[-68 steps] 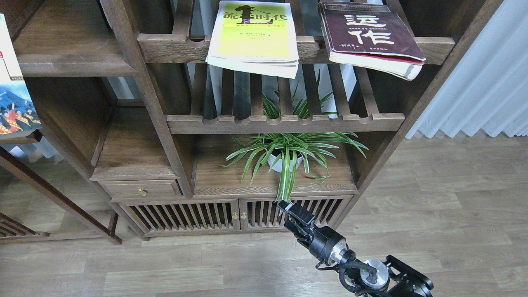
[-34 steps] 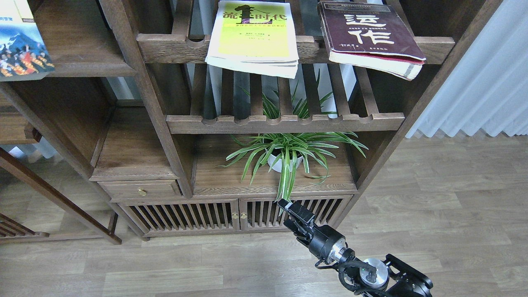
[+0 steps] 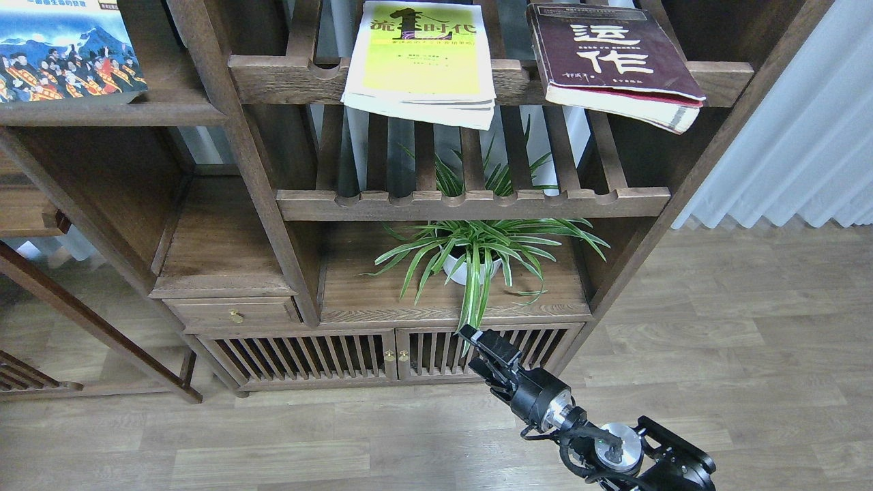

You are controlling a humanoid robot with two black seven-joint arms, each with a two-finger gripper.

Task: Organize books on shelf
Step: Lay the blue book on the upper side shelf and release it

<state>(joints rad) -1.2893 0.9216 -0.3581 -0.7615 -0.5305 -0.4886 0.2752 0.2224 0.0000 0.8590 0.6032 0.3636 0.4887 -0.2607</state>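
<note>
Being moved onto the dark-brown wooden plank shelf (image 3: 136, 109) at the top left is the small book with the mountain and crowd picture (image 3: 65, 51). The big yellow-green book with black characters (image 3: 423, 65) and the thick maroon book with white characters (image 3: 610, 61) are seen on the slatted rack (image 3: 286, 78), both sticking out over its front rail. The right gripper (image 3: 487, 351) is held low by the green potted plant (image 3: 470, 256); it is open. No left gripper is seen.
</note>
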